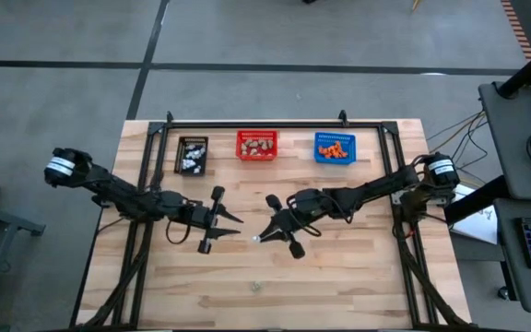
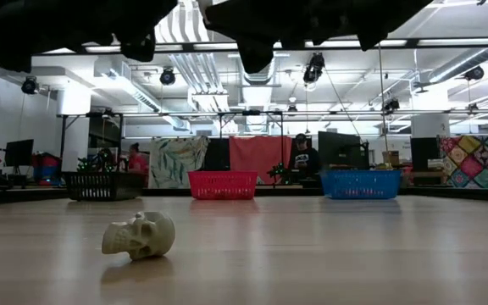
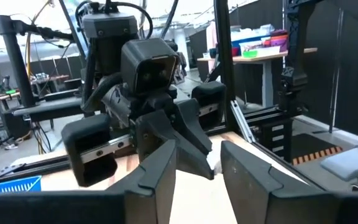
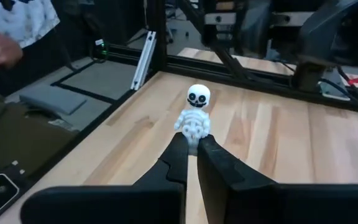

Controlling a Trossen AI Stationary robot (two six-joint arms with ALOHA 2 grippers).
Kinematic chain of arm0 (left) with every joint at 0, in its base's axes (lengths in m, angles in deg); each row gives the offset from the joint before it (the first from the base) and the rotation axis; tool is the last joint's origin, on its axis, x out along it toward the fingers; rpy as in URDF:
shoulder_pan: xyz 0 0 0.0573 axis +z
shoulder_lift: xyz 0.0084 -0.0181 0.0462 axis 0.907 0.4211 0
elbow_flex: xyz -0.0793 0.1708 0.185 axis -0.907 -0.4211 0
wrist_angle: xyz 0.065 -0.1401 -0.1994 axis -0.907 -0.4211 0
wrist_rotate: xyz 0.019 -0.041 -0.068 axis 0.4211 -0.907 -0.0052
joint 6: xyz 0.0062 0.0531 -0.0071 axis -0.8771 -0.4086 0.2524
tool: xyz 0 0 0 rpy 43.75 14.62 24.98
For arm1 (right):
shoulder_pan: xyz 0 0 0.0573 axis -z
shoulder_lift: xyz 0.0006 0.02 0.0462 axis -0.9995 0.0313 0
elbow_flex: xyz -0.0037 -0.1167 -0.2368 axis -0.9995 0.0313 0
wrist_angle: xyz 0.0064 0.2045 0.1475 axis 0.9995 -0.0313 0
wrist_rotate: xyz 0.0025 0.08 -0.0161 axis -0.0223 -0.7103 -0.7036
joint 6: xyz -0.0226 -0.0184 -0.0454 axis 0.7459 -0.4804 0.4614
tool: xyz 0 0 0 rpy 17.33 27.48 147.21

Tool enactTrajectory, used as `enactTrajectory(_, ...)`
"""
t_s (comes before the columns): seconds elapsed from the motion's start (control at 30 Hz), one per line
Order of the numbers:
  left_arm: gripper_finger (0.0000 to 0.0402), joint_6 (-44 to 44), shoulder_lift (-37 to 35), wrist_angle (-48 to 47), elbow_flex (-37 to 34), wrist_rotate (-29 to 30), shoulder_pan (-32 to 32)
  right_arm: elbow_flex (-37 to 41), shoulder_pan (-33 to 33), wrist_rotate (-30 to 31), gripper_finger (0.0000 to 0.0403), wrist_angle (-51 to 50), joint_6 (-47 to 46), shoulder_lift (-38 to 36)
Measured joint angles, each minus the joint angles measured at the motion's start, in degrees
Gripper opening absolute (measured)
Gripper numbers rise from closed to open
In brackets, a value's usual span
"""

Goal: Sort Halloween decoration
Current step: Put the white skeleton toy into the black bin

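White skeleton [image 4: 195,116], pinched by right gripper [image 4: 191,144]

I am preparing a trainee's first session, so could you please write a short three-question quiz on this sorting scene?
1. True or false: the right gripper is shut on the white skeleton figure.
2. Which basket is in the middle of the row at the table's far edge: A black, B red, C blue?
3. What lies loose on the table in the low view?

Key: 1 true. 2 B. 3 a beige skull.
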Motion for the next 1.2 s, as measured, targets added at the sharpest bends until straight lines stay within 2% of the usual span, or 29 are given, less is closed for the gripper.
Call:
enactTrajectory(0.27,0.015,-3.29,8.36,0.13,5.69,-1.51,0.02,0.0,0.13,-0.74,0.0013,0.26,-0.12,0.0)
enactTrajectory(0.4,0.0153,-5.67,11.2,0.21,7.53,-5.71,0.0,0.0,0.11,-0.91,0.0013,0.21,-0.14,0.02)
enactTrajectory(0.73,0.0152,-7.68,14.7,0.37,9.96,-5.75,0.17,0.0,0.13,-1.07,0.0013,0.1,-0.15,0.0)
enactTrajectory(0.9,0.0128,-8.52,14.77,0.63,10.0,-6.17,0.2,0.0,0.13,-1.09,0.0013,-0.01,-0.52,0.01)
enactTrajectory(1.2,0.0049,-8.59,14.76,0.99,9.95,-6.38,0.35,0.0,0.13,-1.13,0.0013,-0.05,-0.69,0.0)
